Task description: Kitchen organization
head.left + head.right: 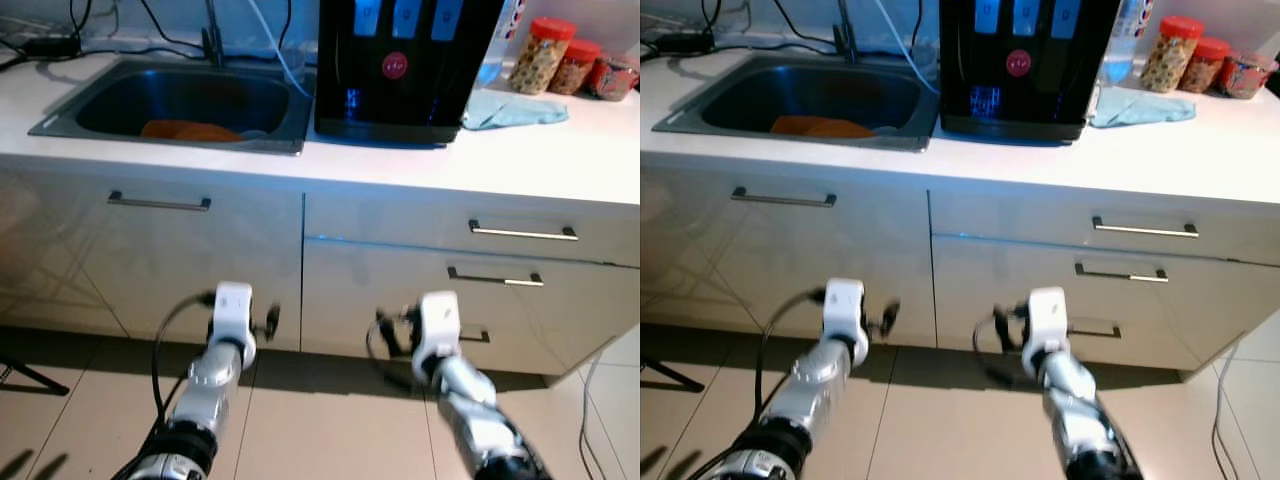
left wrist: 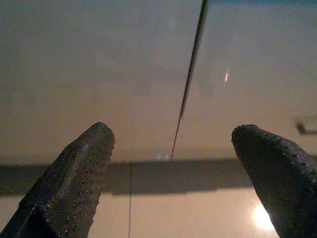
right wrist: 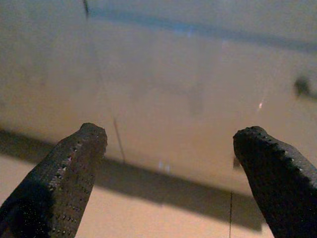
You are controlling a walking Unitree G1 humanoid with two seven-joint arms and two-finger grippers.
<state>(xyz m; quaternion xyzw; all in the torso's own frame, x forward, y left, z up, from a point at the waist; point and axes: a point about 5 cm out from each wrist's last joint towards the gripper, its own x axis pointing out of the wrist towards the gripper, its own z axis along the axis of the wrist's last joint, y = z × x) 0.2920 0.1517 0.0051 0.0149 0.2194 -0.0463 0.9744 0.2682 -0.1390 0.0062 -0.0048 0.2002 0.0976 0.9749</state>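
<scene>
I had both hands low before the cabinet fronts, L hand (image 2: 171, 173) and R hand (image 3: 168, 173) fingers apart, empty. Orange dish (image 1: 190, 131) lay in sink (image 1: 60, 118), jars (image 1: 560, 62) on worktop (image 1: 560, 155), well above.

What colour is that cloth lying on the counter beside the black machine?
The cloth is light blue, clearest in the left eye view.
</scene>
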